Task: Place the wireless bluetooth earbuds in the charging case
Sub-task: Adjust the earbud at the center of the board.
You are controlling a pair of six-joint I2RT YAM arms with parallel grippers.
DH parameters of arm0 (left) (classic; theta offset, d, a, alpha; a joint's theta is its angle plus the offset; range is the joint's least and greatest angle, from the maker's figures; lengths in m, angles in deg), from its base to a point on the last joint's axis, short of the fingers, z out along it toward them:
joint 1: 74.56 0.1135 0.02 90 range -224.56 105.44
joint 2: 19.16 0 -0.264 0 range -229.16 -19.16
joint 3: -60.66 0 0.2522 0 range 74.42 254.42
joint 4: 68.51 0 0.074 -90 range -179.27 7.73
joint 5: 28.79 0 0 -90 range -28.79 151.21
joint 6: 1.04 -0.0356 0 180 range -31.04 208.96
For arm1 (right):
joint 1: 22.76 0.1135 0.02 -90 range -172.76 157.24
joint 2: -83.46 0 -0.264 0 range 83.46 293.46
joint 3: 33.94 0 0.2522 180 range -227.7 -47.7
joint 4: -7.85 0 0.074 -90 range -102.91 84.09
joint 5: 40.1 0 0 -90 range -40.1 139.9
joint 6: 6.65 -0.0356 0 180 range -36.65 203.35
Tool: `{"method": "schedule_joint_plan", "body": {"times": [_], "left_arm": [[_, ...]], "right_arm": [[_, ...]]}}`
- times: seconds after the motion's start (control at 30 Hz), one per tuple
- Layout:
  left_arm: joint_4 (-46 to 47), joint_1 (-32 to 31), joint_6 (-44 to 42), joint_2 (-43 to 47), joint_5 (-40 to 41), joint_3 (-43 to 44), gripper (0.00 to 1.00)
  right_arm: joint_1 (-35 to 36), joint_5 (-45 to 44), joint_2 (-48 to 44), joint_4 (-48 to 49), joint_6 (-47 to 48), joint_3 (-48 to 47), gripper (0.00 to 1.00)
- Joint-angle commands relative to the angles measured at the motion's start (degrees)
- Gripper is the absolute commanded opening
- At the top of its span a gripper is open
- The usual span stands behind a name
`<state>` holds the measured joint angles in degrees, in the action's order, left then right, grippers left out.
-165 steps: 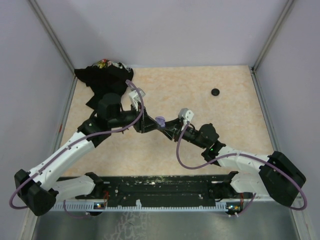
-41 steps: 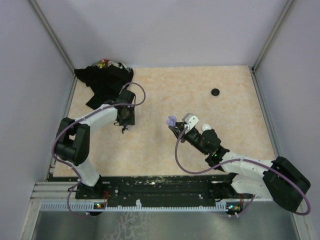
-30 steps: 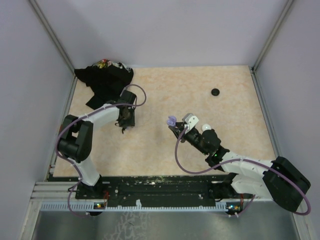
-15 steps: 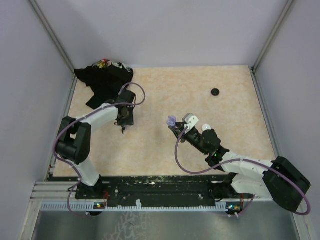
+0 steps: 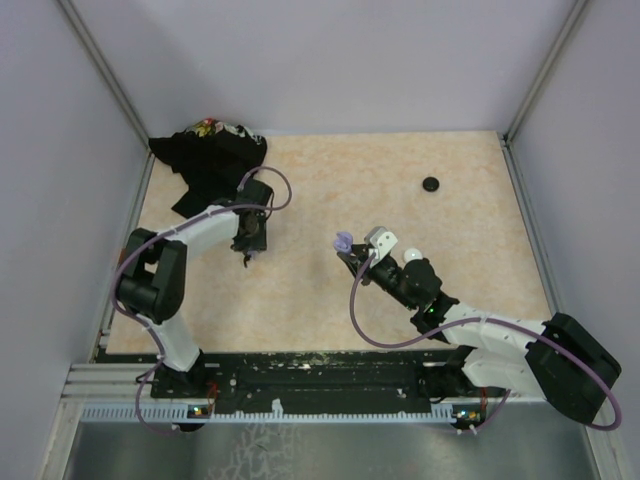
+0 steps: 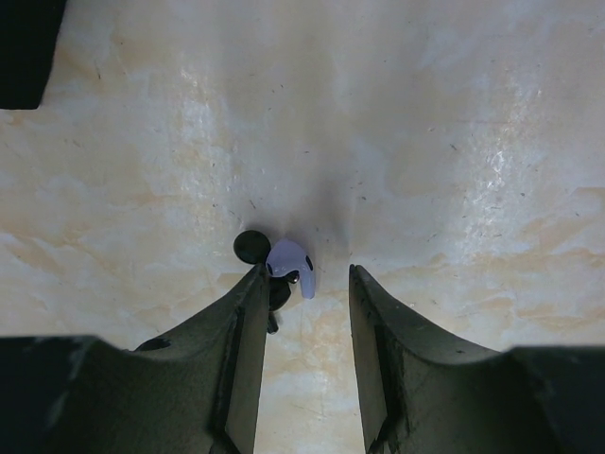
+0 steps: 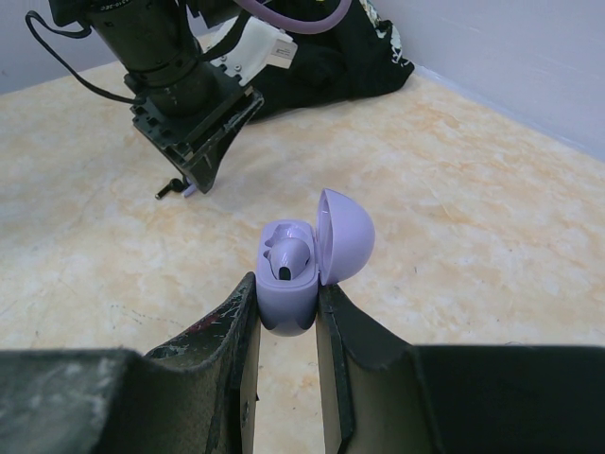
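Note:
My right gripper (image 7: 286, 288) is shut on the lavender charging case (image 7: 286, 301), held above the table with its lid (image 7: 346, 236) open. One lavender earbud (image 7: 287, 255) sits in a socket of the case. A second lavender earbud (image 6: 290, 266) with a black tip lies on the table. My left gripper (image 6: 305, 274) points down over it, open. The bud lies against the left finger's tip, clear of the right finger. In the top view the left gripper (image 5: 247, 248) is at the left and the case (image 5: 343, 241) is in the middle.
A heap of black cloth (image 5: 205, 160) lies at the back left corner, just behind the left arm. A small round black disc (image 5: 431, 184) sits at the back right. Walls enclose the table on three sides.
Some seconds ago my left gripper was at the case in the middle; it has since gone to the left of the table. Over the last second only my left arm moved, slightly.

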<state>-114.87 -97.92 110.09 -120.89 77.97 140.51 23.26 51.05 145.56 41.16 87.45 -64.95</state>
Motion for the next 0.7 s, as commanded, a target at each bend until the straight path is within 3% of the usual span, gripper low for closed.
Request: {"method": "schedule_joint_plan", "body": {"times": [0.0,0.67], "left_arm": [[-1.04,0.35,-0.36,-0.96,0.81,1.50,0.45],[0.27,0.48,-1.50,-4.43,-1.37,3.46,0.41]], "right_arm": [[0.17,0.17,-1.04,2.68,0.38,-0.09,0.00],[0.21,0.76,-0.76,2.50,0.38,-0.40,0.00]]}}
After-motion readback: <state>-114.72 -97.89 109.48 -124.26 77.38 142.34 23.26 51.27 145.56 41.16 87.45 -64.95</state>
